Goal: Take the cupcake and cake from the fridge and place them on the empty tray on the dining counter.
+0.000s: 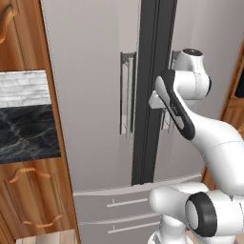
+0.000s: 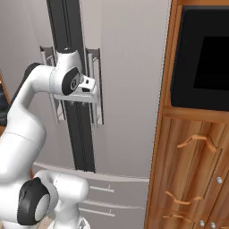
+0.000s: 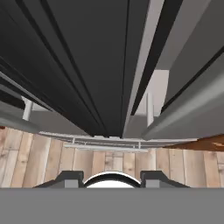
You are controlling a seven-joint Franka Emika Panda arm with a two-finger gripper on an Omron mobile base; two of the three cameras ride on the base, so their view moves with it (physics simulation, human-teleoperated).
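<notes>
— What do we see nearest us?

— In the hand view, pale plank flooring (image 3: 39, 157) runs below us. From the left base view, wooden cabinets (image 1: 28, 200) flank a black marble counter (image 1: 26, 136) under white tile. From the right base view, a dark oven window (image 2: 201, 58) sits in wood panelling.

— And the fridge (image 1: 90, 119)?

— Tall, grey, both doors shut, a dark centre strip (image 2: 71, 134) between two vertical bar handles, drawers below. It stands straight ahead of us.

— The gripper (image 2: 91, 91)?

— It sits in front of the dark centre strip, between the two handles; it is not clamped on either bar.
</notes>
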